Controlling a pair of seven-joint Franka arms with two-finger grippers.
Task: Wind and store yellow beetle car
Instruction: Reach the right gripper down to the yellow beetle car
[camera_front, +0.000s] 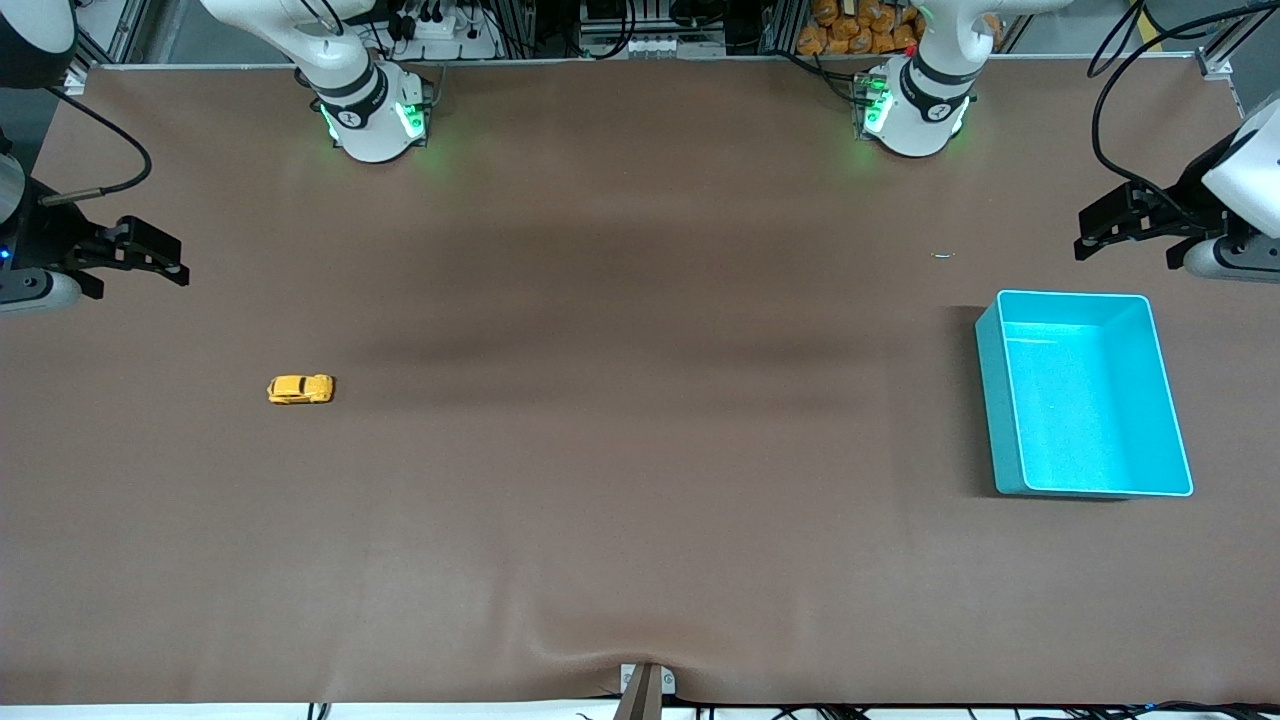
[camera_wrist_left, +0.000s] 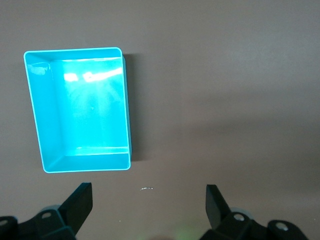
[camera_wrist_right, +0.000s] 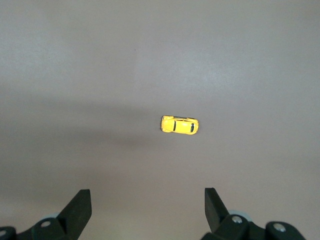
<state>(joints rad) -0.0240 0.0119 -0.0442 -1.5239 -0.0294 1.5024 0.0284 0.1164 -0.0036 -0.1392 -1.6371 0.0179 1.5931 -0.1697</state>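
- Right gripper (camera_front: 178, 262) hangs in the air over the right arm's end of the table (camera_front: 620, 480), its two black fingers spread apart and holding nothing.
- Seen from the right wrist view, both fingertips (camera_wrist_right: 80, 205) stand wide apart, and the open gap between them faces down toward the tabletop (camera_wrist_right: 100, 75).
- Yellow car (camera_front: 300, 389) sits on its wheels on the brown tabletop, toward the right arm's end and nearer to the front camera than the right arm's base (camera_front: 372, 118).
- The car (camera_wrist_right: 179, 125) touches nothing and lies well apart from both grippers; its dark windows show from above in the right wrist view.
- A small pale scrap (camera_front: 943, 255) lies on the table toward the left arm's end, near the teal bin (camera_front: 1010, 440) and farther from the front camera than it.
- The bin stands upright on the table toward the left arm's end, well apart from the car, with nothing in it.
- In the left wrist view the bin (camera_wrist_left: 35, 110) shows a glossy inside with bright reflections, and the scrap (camera_wrist_left: 146, 188) lies just beside it.
- Left gripper (camera_front: 1090, 235) hangs over the left arm's end of the table, its fingers (camera_wrist_left: 215, 202) spread apart and holding nothing.
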